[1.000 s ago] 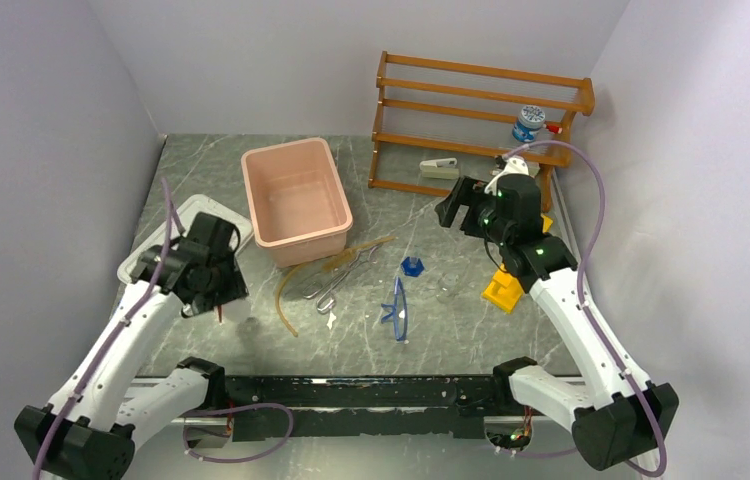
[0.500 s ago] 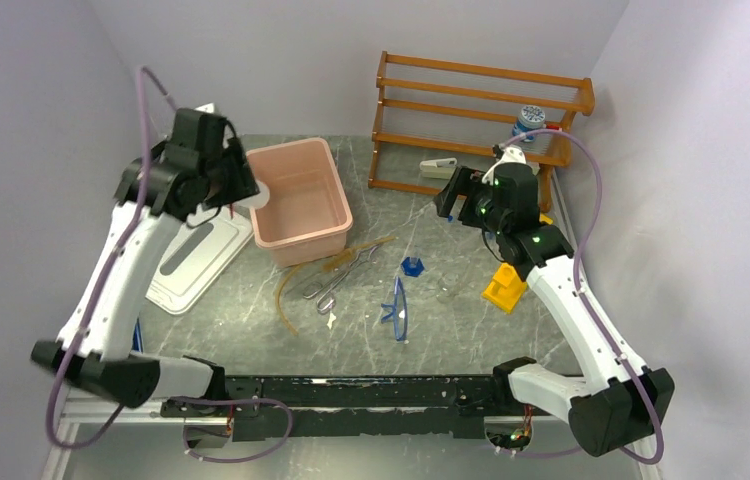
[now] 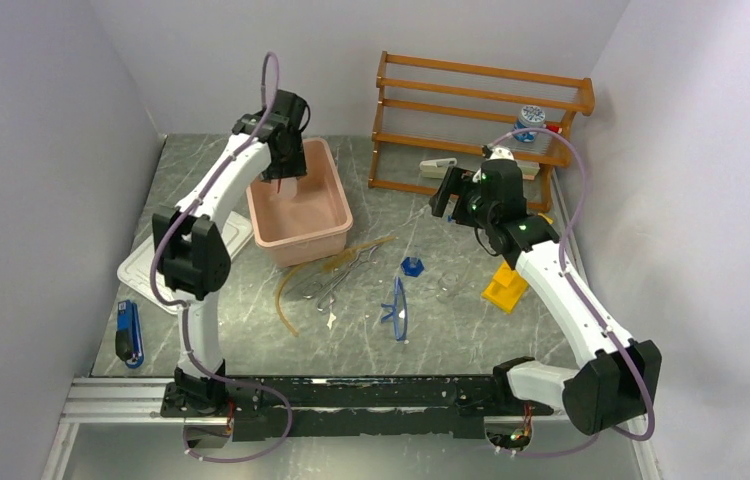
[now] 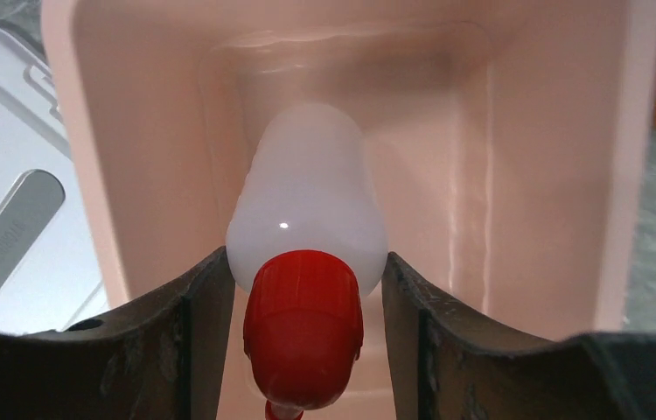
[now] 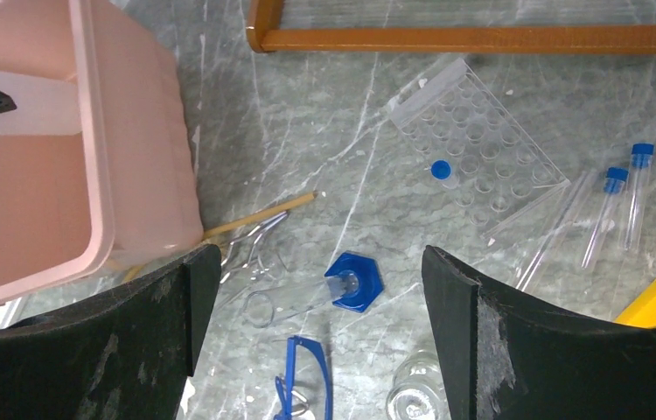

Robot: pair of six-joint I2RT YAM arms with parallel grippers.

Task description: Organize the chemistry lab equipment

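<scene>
My left gripper (image 3: 280, 172) is shut on the red-capped clear wash bottle (image 4: 307, 219) and holds it over the inside of the pink bin (image 3: 263, 222). The bin's wall also shows in the left wrist view (image 4: 88, 157). My right gripper (image 3: 454, 197) is open and empty, high above the table. Below it in the right wrist view lie the blue hexagonal piece (image 5: 355, 280), the blue-framed goggles (image 5: 307, 385) and the small glass (image 5: 414, 398). The metal tongs (image 3: 336, 283) and amber tubing (image 3: 289, 292) lie in front of the bin. The yellow rack (image 3: 504, 287) sits to the right.
A wooden shelf (image 3: 481, 110) stands at the back right with a blue-capped jar (image 3: 528, 122) on it. A white tray lid (image 3: 166, 262) and a blue tool (image 3: 128, 330) lie at the left. A clear well plate (image 5: 478, 144) and blue-capped tubes (image 5: 622, 201) lie near the shelf.
My left arm has swung from the front left, up and across to above the pink bin, with the wash bottle in it. My right gripper has shifted slightly back.
</scene>
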